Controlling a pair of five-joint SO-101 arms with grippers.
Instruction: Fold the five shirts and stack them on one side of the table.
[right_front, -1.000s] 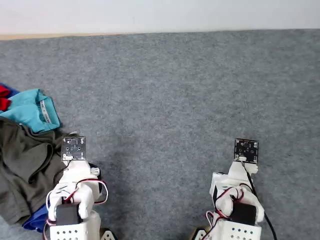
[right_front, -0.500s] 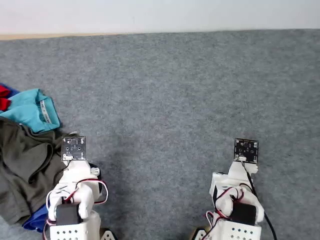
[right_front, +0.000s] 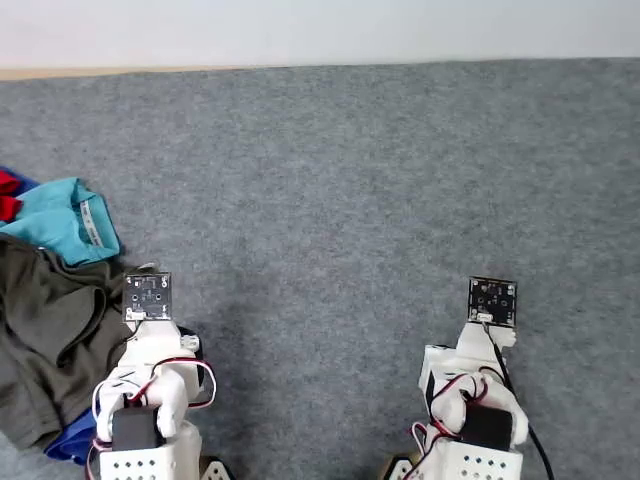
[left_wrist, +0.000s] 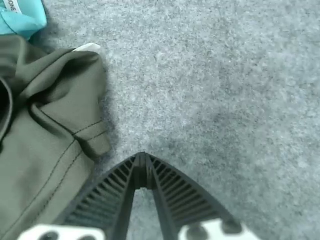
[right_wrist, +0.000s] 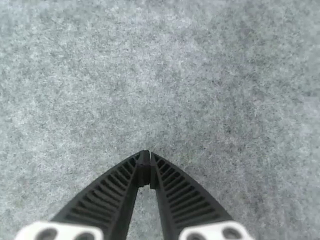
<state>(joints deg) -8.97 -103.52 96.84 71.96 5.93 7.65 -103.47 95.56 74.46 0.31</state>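
Nothing has moved: shirt pile (right_front: 50, 320) lies unfolded, both jaws stay closed.

shirt pile (right_front: 50, 300) heaped at table (right_front: 350, 180) left edge, towards the near side. left arm (right_front: 145, 390) at near edge, just right of pile; left gripper (left_wrist: 141, 162) over bare table beside pile. right arm (right_front: 480, 400) at near edge, well apart to the right; right gripper (right_wrist: 145, 167) over bare table

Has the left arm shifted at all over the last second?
No. In the high view the left arm sits in the same spot beside the dark olive shirt as it did a second ago.
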